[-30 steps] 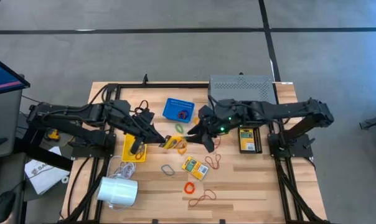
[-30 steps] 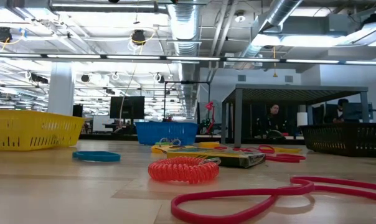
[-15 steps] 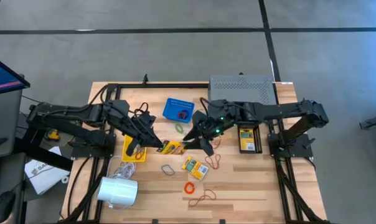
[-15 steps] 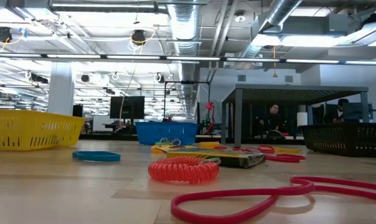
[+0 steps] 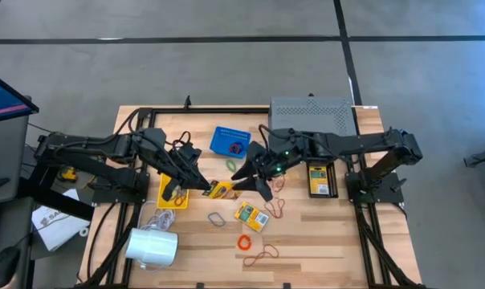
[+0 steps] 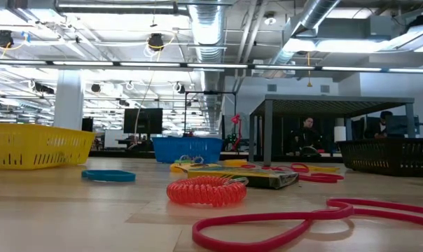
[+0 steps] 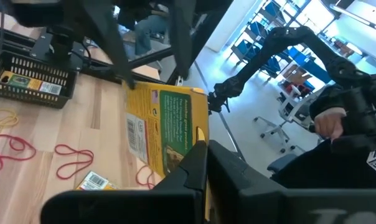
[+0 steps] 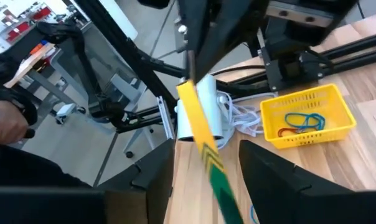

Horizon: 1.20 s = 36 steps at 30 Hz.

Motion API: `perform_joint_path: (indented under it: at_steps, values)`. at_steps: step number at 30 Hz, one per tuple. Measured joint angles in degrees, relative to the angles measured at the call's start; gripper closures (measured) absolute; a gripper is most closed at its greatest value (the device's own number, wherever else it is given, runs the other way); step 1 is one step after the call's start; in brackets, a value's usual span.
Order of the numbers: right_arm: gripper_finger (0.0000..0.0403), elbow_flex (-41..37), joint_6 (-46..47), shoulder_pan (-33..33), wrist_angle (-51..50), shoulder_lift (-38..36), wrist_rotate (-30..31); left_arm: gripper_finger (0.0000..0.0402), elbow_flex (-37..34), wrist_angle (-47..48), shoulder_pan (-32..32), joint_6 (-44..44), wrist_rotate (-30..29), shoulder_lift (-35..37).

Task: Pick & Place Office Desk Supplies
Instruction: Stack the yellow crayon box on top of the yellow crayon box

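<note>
Holding a crayon box (image 5: 222, 189) mid-air, the left claw (image 5: 205, 185) is pinched tight on one end of it, high above the middle of the table (image 5: 323, 241). The right claw (image 5: 246, 178) sits at 3 o'clock from that, fingers spread wide with the box's free end between them, edge-on in its wrist view. Looks like a handover to me.

To do it well, I'd say the right one should close squarely on the flat faces before the left lets go. Thin card will flex or twist if it's pinched at a corner, so a grip well onto the box is safer.

Stuff around:
- box is glossy printed card, yellow and green, flat and rectangular
- a second box (image 5: 251, 217) lies flat at 5 o'clock from the claws
- another one sits in the black mesh tray (image 5: 322, 180) out at 3 o'clock
- yellow basket (image 5: 173, 198) at 8 o'clock, plastic lattice walls, blue band inside per the right wrist view
- blue basket (image 5: 230, 140) at 12 o'clock, same lattice style
- loose rubber bands near the front edge, thin floppy loops, plus an orange coil (image 5: 244, 242) that looks springy
- grey rubber band, small loop
</note>
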<state>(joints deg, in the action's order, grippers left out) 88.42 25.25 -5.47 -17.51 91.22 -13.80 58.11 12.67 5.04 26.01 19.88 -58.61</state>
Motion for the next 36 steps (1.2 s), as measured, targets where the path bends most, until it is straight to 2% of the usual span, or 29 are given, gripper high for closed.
perform_joint_path:
  at_steps: [16,36]
  values:
    - [0.0254,-0.02,-0.24,-0.68,0.45,0.0,2.19,0.0401,0.0,-0.4,0.0,-0.01,1.01,0.0]
    - [0.0256,-0.04,0.24,-1.33,0.47,0.0,3.4,0.0401,0.0,-4.22,-0.02,-0.01,2.79,-0.02]
